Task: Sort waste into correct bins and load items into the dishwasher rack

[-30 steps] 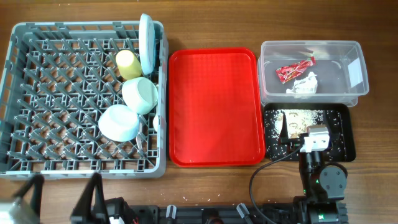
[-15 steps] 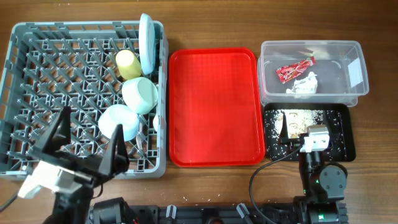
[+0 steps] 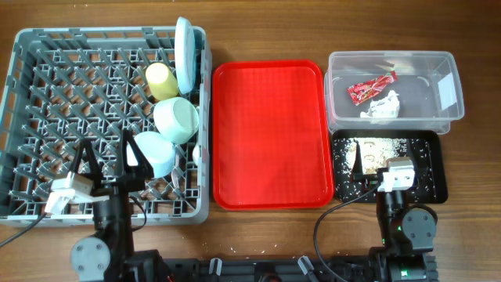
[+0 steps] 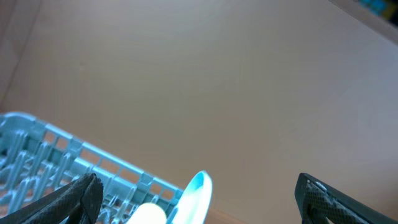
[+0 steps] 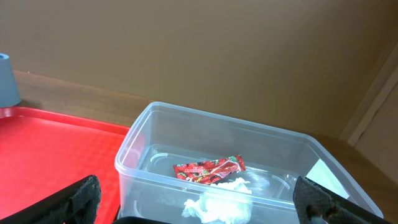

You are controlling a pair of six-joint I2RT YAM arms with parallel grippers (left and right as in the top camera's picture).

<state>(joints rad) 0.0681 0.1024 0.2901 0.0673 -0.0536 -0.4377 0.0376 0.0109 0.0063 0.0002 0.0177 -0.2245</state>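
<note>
The grey dishwasher rack (image 3: 47,94) holds the upright pale blue plate (image 3: 185,55), the yellow cup (image 3: 160,80), the mint green bowl (image 3: 177,119) and a pale blue bowl (image 3: 153,154). My left gripper (image 3: 106,163) is open and empty above the rack's front, just left of the pale blue bowl. The left wrist view shows the plate (image 4: 198,186), the cup (image 4: 149,214) and the rack (image 4: 56,146). The clear tub (image 3: 448,119) holds the red wrapper (image 3: 371,86) and the white napkin (image 3: 382,106). The black tray (image 3: 434,160) holds rice scraps (image 3: 381,146). My right gripper (image 3: 366,171) is open and empty over it. I cannot make out the fork or the spoon.
The flat red tray (image 3: 270,133) lies between the rack and the bins, with nothing on it. The right wrist view shows the tub (image 5: 134,163), the wrapper (image 5: 208,169), the napkin (image 5: 217,200) and the red tray's corner (image 5: 56,149). Bare wooden table lies around everything.
My left arm has come in from the lower left edge and moved up over the rack's front, next to the pale blue bowl. The right arm has not moved.
</note>
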